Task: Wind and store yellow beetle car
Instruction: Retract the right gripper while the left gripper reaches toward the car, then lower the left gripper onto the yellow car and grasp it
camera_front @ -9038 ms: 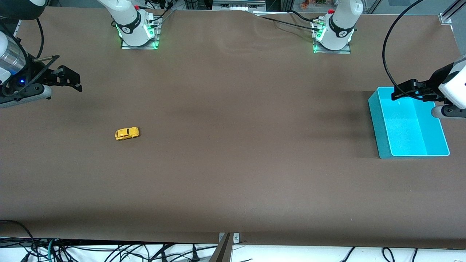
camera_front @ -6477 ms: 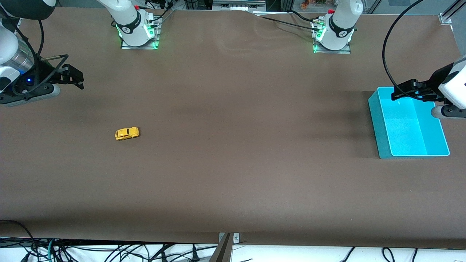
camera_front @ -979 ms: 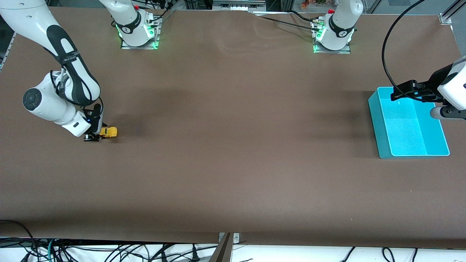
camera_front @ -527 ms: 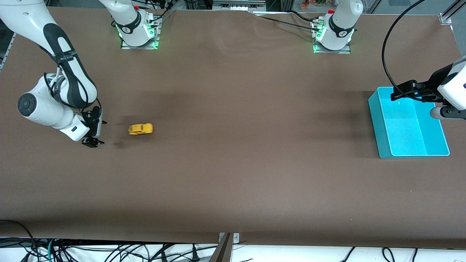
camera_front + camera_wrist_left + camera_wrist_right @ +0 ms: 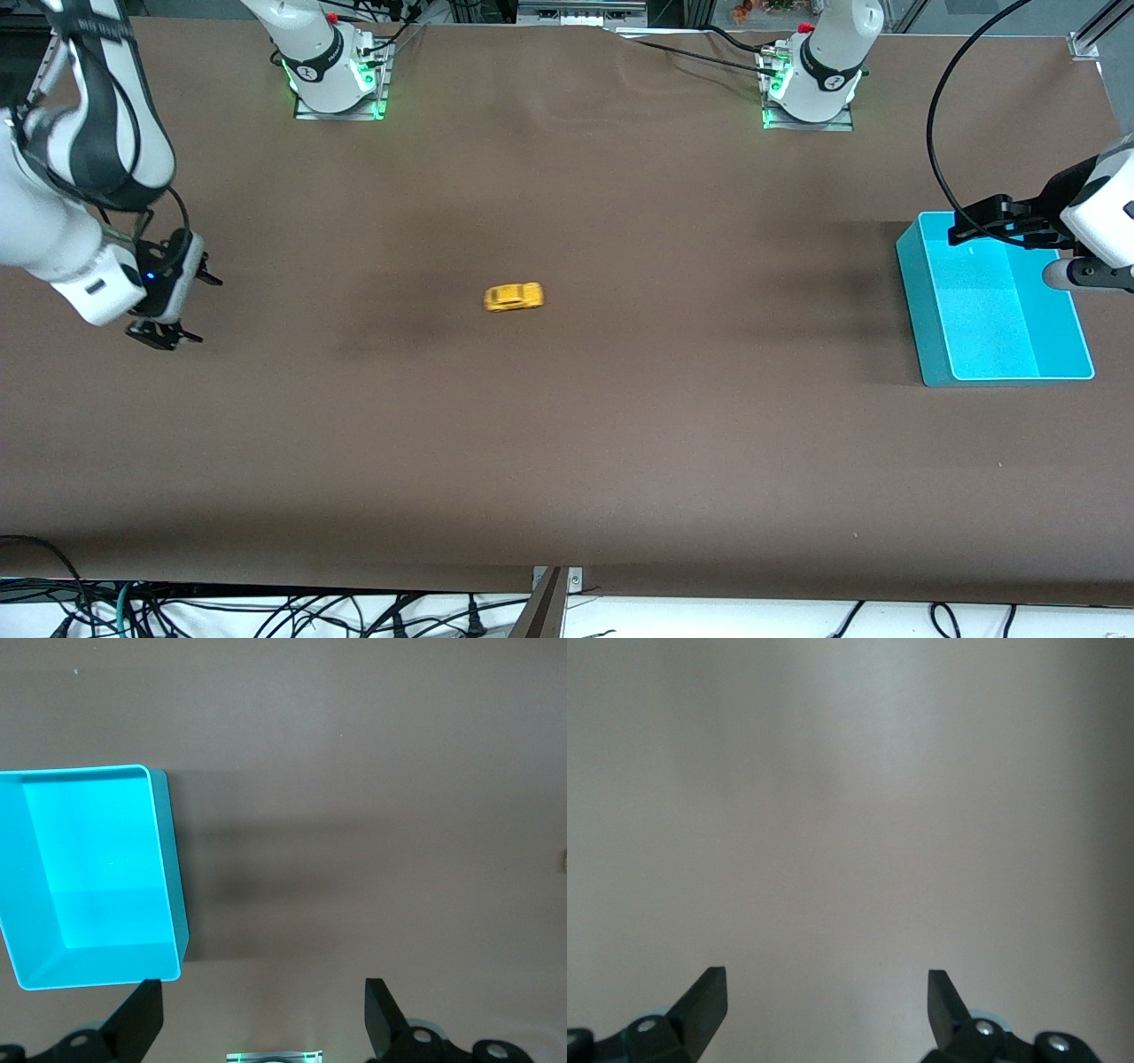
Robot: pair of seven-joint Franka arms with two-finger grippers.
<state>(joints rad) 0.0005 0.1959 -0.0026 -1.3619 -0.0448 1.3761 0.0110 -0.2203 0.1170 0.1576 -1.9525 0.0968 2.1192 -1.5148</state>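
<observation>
Your small bright-yellow toy beetle car (image 5: 513, 298) sits mid-table, held by nothing. Your right gripper (image 5: 174, 308) hangs released over the right arm's end; your left gripper (image 5: 974, 223), fingers spread, waits over the turquoise plastic bin (image 5: 921, 292).

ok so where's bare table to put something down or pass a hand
Bare brown table runs between the tiny yellow beetle car and the turquoise plastic bin, and across the whole strip nearer the front camera. Tighter spots: under the open right gripper, and at the bin, where the open left gripper hovers.

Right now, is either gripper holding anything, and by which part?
Nothing is held: the yellow beetle car sits free mid-table; right gripper and left gripper are open.
</observation>
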